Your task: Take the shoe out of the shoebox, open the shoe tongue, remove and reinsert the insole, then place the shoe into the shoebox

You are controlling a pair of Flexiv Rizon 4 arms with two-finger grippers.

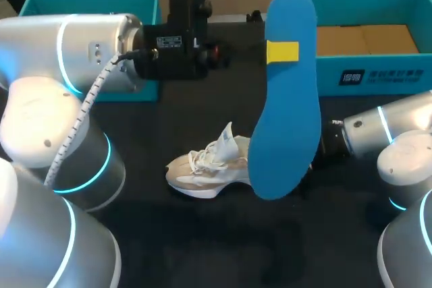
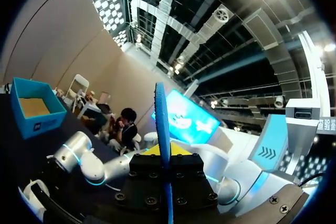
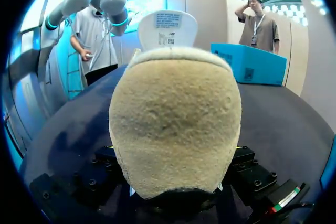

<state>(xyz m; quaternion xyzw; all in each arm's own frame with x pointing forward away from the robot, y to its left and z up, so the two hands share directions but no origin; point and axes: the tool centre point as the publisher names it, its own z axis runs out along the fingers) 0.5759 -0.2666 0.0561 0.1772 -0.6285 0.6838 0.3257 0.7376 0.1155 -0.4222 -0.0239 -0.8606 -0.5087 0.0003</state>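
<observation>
A beige shoe (image 1: 206,170) with white laces stands on its sole on the black table, its white tongue (image 1: 226,138) pulled up. My left gripper (image 1: 282,52) is raised above the table and shut on a blue insole (image 1: 287,119), which hangs down in front of the shoe's heel. In the left wrist view the insole (image 2: 161,124) stands edge-on between the fingers. My right gripper (image 1: 326,148), partly hidden behind the insole, holds the shoe at its heel. That heel (image 3: 176,124) fills the right wrist view and covers the fingers.
A teal shoebox (image 1: 378,75) with a cardboard floor stands at the back right. A second teal box (image 1: 88,1) sits at the back left, behind my left arm. The black table in front of the shoe is bare.
</observation>
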